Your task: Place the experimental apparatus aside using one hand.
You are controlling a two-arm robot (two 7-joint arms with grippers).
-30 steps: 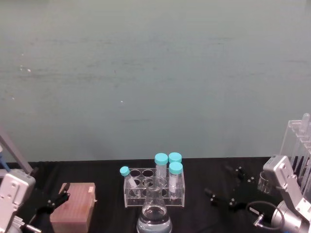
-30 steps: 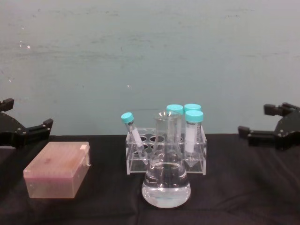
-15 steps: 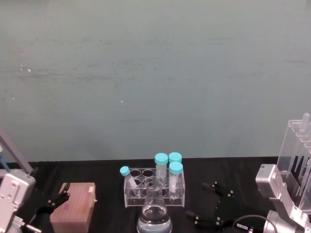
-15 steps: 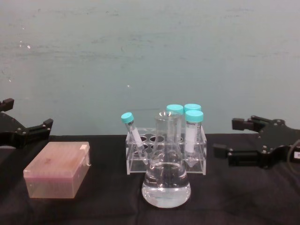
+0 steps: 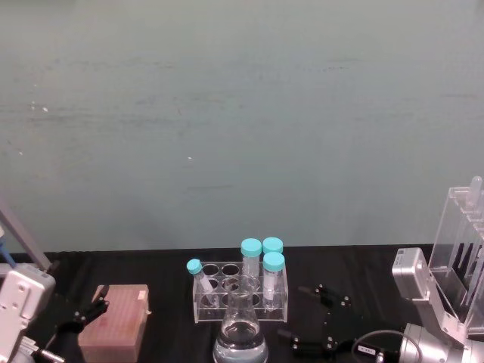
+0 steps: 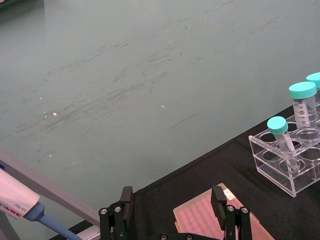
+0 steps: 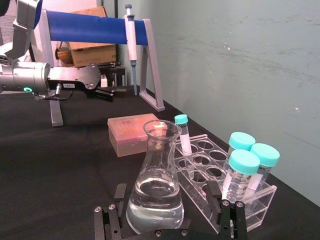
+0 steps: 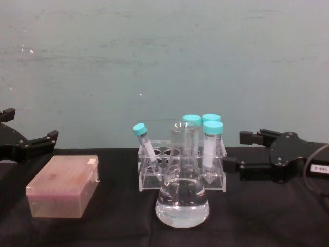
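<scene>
While the right end effector hovers spread nearby, the liquid-filled glass flask, bottom-heavy, slippery, fragile, probably suits a neck grasp.

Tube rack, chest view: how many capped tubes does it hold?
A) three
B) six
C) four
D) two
C: the rack holds three large tubes with teal caps and one thin tube leaning at its left end.
</scene>
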